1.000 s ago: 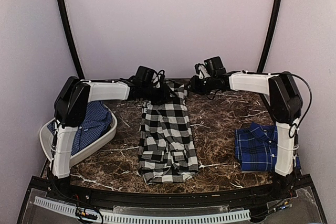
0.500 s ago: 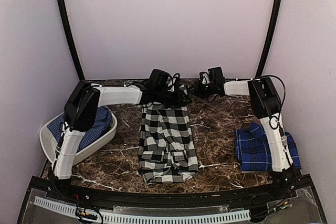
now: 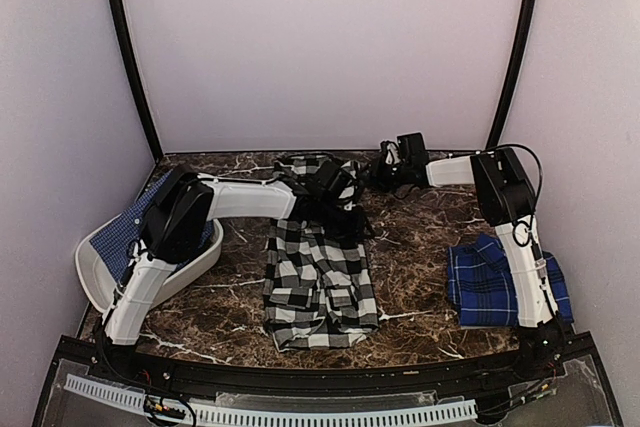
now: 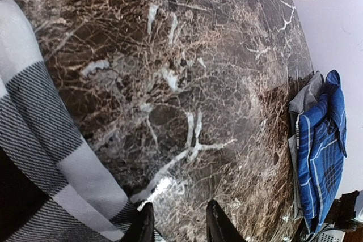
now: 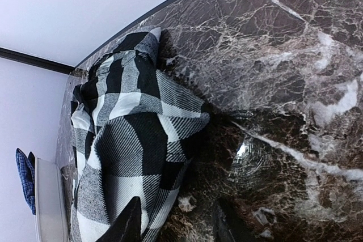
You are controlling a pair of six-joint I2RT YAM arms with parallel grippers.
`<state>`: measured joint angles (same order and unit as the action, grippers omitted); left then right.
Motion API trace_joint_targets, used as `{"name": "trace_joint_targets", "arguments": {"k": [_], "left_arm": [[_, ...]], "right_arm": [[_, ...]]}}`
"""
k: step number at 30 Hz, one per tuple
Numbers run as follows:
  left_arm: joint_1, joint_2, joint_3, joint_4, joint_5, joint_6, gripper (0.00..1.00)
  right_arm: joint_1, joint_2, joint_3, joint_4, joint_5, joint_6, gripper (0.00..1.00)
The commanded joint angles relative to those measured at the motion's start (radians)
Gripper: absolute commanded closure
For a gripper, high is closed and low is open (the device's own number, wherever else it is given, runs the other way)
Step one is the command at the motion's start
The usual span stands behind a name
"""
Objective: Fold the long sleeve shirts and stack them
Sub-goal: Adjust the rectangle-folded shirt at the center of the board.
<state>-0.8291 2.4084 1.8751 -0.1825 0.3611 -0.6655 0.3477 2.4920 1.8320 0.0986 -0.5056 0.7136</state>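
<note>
Though partly hidden behind the right arm, plainly folded: the dark blue plaid shirt (image 3: 488, 282), flat at the near right of the brown marbled surface (image 3: 420, 237), well apart from the other garment. Toward the middle, the black-and-white checked shirt (image 3: 318, 282), stretched lengthwise from near the front edge toward the back, flat and roughly squared at the near end, bunched into a loose heap at the far end. At the left edge, a white tub (image 3: 92, 277), tilted, holding a blue finely checked cloth (image 3: 125, 227), with the left arm's elbow in front of it. Farther back, the left claw (image 4: 180, 211), reaching across the checked heap to its right side and low over the marble; fingers apart, only bare veined stone in the gap, nothing clamped. Just beside one fingertip (image 4: 146, 222), the edge of the checked cloth; cannot tell whether touching. Across the surface in the same wrist view, the plaid shirt again, lying by the edge. Farthest back, the right claw (image 5: 177, 211), pointing toward the heap from the right near the rear edge; fingers likewise apart, mostly marble between them, gripping nothing. Close against its left finger, the sloping edge of the checked cloth, with contact impossible to judge. Beyond the heap in that view, a sliver of the tub's white rim and the blue cloth.
</note>
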Motion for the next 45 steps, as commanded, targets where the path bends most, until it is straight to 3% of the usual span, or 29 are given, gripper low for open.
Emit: {"name": "trace_joint_targets", "arguments": {"k": [1, 14, 23, 34, 45], "left_arm": [[-0.016, -0.010, -0.034, -0.064, 0.018, 0.050, 0.71], [-0.044, -0.206, -0.417, 0.065, 0.191, 0.096, 0.71], [-0.050, -0.299, -0.609, 0.161, 0.227, 0.088, 0.71], [-0.052, -0.334, -0.677, 0.179, 0.239, 0.120, 0.71], [-0.061, -0.335, -0.687, 0.217, 0.264, 0.132, 0.71]], "right_arm": [[-0.004, -0.043, -0.031, 0.046, -0.023, -0.001, 0.60], [-0.003, -0.132, -0.233, 0.165, -0.020, 0.044, 0.62], [0.004, -0.225, -0.404, 0.267, -0.011, 0.082, 0.74], [0.008, -0.170, -0.234, 0.134, -0.002, -0.020, 1.00], [0.007, -0.069, -0.054, -0.025, 0.033, -0.092, 1.00]]}}
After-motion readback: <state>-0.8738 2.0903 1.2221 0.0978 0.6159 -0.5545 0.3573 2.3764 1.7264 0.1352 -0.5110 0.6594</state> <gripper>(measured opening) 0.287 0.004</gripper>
